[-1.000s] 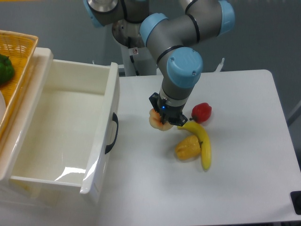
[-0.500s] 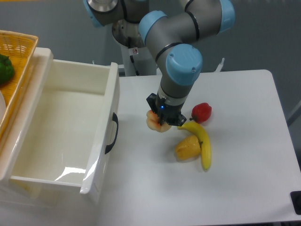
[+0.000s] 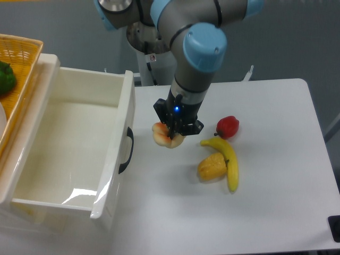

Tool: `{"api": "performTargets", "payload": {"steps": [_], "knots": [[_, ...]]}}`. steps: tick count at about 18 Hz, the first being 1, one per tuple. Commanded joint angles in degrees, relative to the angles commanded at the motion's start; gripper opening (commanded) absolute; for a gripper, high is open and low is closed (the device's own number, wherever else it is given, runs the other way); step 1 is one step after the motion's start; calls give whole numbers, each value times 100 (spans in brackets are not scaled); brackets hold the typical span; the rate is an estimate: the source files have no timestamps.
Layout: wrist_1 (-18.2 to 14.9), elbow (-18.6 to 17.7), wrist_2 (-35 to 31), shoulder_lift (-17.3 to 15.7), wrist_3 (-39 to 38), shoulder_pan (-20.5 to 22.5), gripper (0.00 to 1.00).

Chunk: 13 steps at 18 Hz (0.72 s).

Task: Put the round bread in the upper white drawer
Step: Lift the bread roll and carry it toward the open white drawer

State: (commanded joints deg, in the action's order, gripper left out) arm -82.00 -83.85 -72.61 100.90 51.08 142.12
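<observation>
The round bread is a small pale tan bun held in my gripper, which is shut on it well above the table. Only the bun's left and lower edge shows below the black fingers. The upper white drawer stands pulled open at the left, its black curved handle facing the gripper. The bread hangs a short way to the right of the drawer's front wall, outside it.
A red pepper, a banana and a yellow-orange pepper lie on the table to the right of the gripper. A woven yellow basket with a green pepper sits above the drawer at far left.
The gripper has moved left and slightly up with the bread, away from the banana and peppers and nearer the drawer front.
</observation>
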Motion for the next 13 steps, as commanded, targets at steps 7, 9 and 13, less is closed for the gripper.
{"api": "performTargets", "payload": {"steps": [7,9,13], "knots": [[9,0,572,-466,-1003,-17,8],[9,0,686,-519,-1126,-35,8],[9,-61,932,-783,-1512,-96,8]]}}
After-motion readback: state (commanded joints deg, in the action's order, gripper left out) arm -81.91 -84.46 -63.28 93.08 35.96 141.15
